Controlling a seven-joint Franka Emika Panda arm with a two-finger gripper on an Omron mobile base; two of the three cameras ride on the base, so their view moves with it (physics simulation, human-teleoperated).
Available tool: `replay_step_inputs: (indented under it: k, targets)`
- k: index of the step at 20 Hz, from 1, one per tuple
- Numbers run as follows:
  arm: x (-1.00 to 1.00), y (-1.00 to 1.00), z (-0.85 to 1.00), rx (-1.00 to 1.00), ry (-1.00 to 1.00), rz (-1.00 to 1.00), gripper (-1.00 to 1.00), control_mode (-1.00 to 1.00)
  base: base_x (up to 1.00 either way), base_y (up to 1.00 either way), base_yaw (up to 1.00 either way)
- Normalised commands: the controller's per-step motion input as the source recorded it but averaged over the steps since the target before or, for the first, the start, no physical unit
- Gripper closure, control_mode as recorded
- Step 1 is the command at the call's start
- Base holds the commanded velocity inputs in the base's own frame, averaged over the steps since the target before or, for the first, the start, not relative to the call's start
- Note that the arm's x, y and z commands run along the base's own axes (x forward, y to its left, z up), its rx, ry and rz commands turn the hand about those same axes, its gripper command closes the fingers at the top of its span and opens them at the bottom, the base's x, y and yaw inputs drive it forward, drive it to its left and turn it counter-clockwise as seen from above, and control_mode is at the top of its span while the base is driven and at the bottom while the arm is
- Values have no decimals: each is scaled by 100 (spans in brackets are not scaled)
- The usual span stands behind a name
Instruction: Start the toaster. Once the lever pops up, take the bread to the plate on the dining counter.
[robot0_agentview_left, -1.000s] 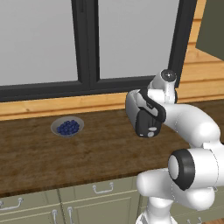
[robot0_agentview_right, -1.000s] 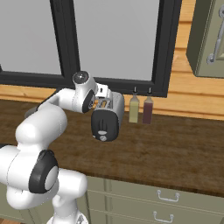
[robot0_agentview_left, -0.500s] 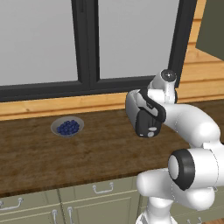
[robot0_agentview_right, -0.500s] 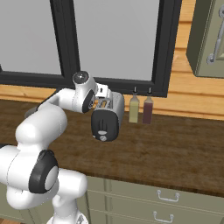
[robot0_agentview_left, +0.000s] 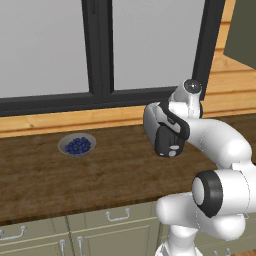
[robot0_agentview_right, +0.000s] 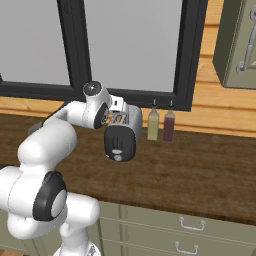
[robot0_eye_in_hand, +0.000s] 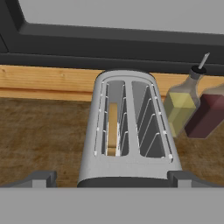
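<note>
The silver toaster (robot0_agentview_right: 122, 135) stands on the dark wood worktop (robot0_agentview_right: 200, 170) below the window, its black end face turned toward me. A small pale lever (robot0_agentview_right: 118, 150) sits on that face. From above, the toaster (robot0_eye_in_hand: 129, 131) shows two slots, and the tan bread (robot0_eye_in_hand: 112, 127) stands deep in the left one. My gripper (robot0_eye_in_hand: 113, 181) hangs open just above the toaster's near end, one fingertip (robot0_eye_in_hand: 41, 178) on each side, touching nothing. The toaster (robot0_agentview_left: 162, 132) is partly covered by my arm. The plate and the dining counter are out of view.
Two bottles, one yellow-green (robot0_agentview_right: 153, 124) and one dark red (robot0_agentview_right: 169, 125), stand right beside the toaster against the wooden sill. A grey bowl of blueberries (robot0_agentview_left: 77, 145) sits far to the left on the worktop. Green cabinet drawers (robot0_agentview_right: 180, 225) run below.
</note>
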Motion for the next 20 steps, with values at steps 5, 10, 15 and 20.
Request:
replay_step_inputs:
  k: [5,10,15,20]
  targets:
    - [0,0,0,0,0,0,-100,-100,0,0,0]
    - [0,0,0,0,0,0,-100,-100,0,0,0]
    - [0,0,0,0,0,0,-100,-100,0,0,0]
    - [0,0,0,0,0,0,-100,-100,0,0,0]
